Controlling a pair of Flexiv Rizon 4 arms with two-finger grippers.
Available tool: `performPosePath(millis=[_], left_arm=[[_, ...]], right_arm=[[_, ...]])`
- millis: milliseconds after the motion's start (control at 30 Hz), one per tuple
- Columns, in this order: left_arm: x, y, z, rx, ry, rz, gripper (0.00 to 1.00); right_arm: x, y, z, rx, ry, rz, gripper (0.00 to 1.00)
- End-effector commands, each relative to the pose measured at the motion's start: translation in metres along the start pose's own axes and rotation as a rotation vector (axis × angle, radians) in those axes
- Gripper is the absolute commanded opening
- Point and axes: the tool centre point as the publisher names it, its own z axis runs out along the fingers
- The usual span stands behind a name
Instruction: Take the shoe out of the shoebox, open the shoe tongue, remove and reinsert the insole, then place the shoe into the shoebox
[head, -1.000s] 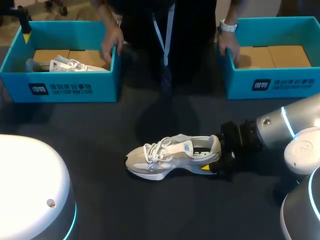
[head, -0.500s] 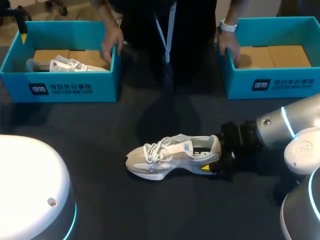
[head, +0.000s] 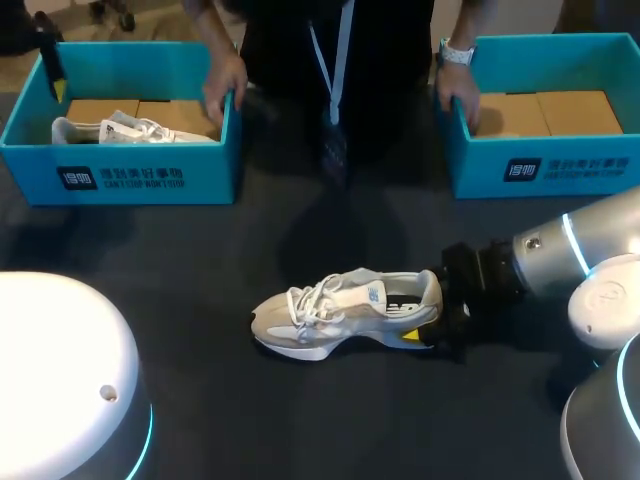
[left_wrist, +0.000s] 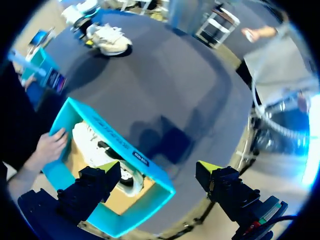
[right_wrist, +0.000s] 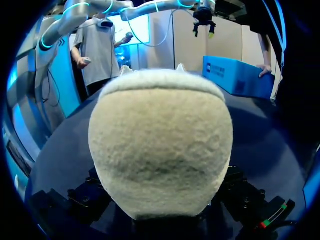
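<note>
shoe out on worktop, my right tool pinching its heel; left tool spread over 10 o'clock box; only step one looks done.

Head view dim; the dark bench soaks up light. A broad soft shadow lies far of the shoe. My left arm glares white, near left. Left wrist: soft-edged shadows on the bench beside the shoebox.

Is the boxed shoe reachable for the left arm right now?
Likely yes: the left gripper hangs open over the open shoebox, shoe uncovered; the person's hand only grips one wall.
</note>
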Motion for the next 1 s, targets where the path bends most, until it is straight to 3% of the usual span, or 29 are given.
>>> performPosePath(millis=[33,367,733,1000], left_arm=[[0.004,-0.031,0.002,-0.059,-0.013,-0.582,1.0],[-0.008,-0.085,0.005,-0.006,-0.019,-0.964,1.0],[-0.024,-0.169,0.016,0.025,0.028,-0.896,1.0],[-0.024,-0.169,0.016,0.025,0.028,-0.896,1.0]], right_arm=[[0.0,0.0,0.001,0.002,-0.003,0.001,0.0],[0.0,0.0,0.001,0.002,-0.003,0.001,0.0],[0.0,0.0,0.001,0.002,-0.003,0.001,0.0],[0.0,0.0,0.001,0.002,-0.003,0.001,0.0]])
